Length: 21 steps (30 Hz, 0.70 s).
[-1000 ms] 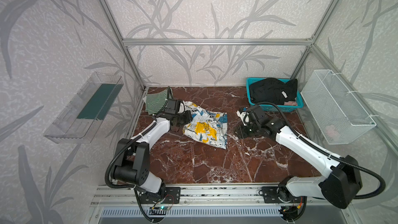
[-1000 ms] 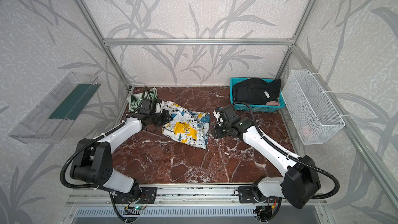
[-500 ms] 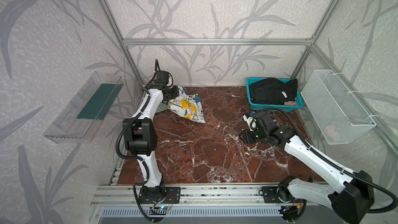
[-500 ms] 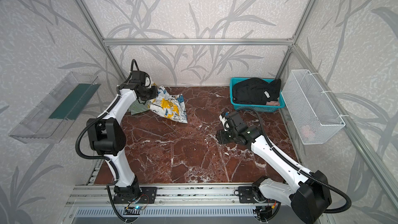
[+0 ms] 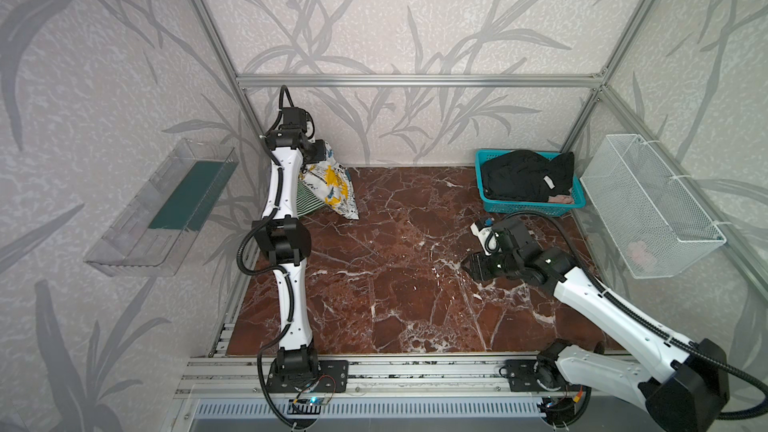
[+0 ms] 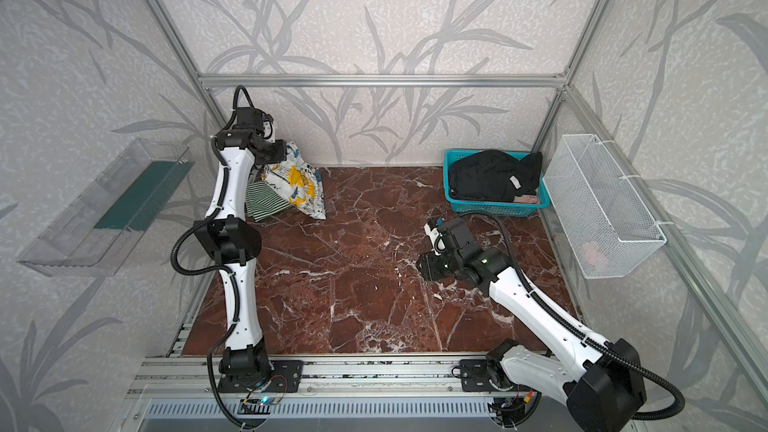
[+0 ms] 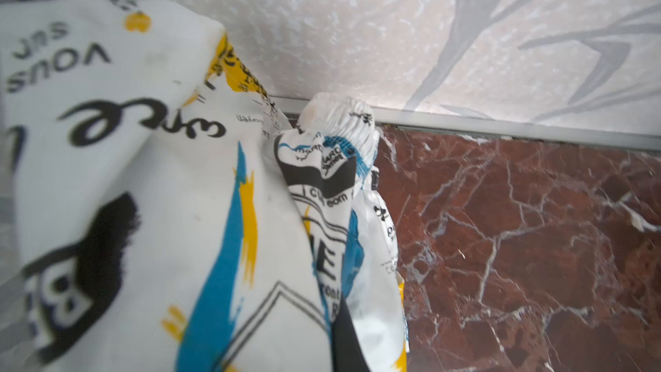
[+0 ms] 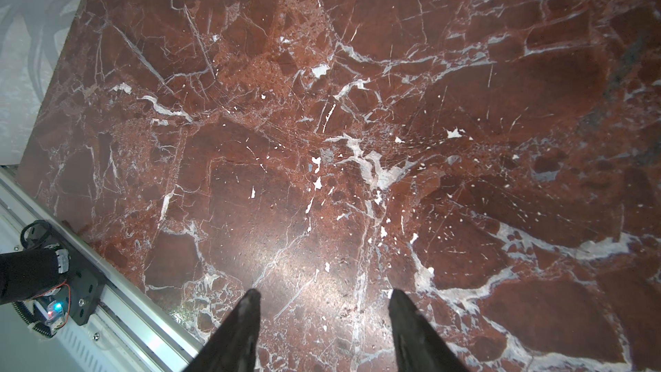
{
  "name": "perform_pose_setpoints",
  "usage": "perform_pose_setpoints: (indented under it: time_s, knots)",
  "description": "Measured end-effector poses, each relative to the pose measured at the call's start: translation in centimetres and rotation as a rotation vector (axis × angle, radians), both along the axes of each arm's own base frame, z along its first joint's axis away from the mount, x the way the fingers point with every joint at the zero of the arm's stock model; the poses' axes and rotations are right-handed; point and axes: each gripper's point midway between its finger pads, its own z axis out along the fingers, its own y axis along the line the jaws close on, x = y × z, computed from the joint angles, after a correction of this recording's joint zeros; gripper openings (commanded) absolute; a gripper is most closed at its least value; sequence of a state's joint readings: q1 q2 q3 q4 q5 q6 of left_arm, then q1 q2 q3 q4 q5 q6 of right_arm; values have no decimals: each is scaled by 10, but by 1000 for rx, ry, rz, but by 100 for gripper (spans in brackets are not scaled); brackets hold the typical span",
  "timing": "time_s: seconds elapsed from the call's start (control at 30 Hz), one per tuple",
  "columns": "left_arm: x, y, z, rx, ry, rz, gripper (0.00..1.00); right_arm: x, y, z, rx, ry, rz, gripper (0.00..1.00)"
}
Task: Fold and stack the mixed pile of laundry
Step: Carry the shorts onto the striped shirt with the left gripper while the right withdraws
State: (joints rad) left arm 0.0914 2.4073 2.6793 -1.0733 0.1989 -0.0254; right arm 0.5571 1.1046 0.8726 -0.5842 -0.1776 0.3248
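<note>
Garment with print (image 5: pixel 332 189) hangs clamped in left gripper (image 5: pixel 323 156); right gripper (image 8: pixel 322 295) gapes empty over marble table (image 5: pixel 395 268).

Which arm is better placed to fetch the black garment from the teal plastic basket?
Likely right: the right gripper hangs open and empty near the basket; the left gripper is shut on the white printed garment.

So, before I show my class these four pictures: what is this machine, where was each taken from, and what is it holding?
Two robot arms stand at a marble table. Two pictures look down from overhead; two come from cameras on the wrists. The left gripper is shut on a printed garment, lifted beside a striped garment. The right gripper is open, holding nothing. A black garment lies in a teal basket; a wire basket is mounted on the right.
</note>
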Motion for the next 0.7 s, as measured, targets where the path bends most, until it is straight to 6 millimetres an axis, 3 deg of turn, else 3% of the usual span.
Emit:
perform_pose_setpoints:
  time_s: [0.2, 0.37, 0.53, 0.7]
  knots:
    - [-7, -33, -24, -59, 56, -118, 0, 1, 5, 2, 24, -3, 16, 59]
    - [0, -41, -9, -42, 4, -130, 0, 1, 8, 4, 36, -8, 25, 59]
    - [7, -16, 0, 30, -37, -60, 0, 2, 10, 5, 45, -11, 30, 59]
    - [5, 31, -8, 127, -17, 66, 0, 1, 11, 5, 50, -9, 34, 59]
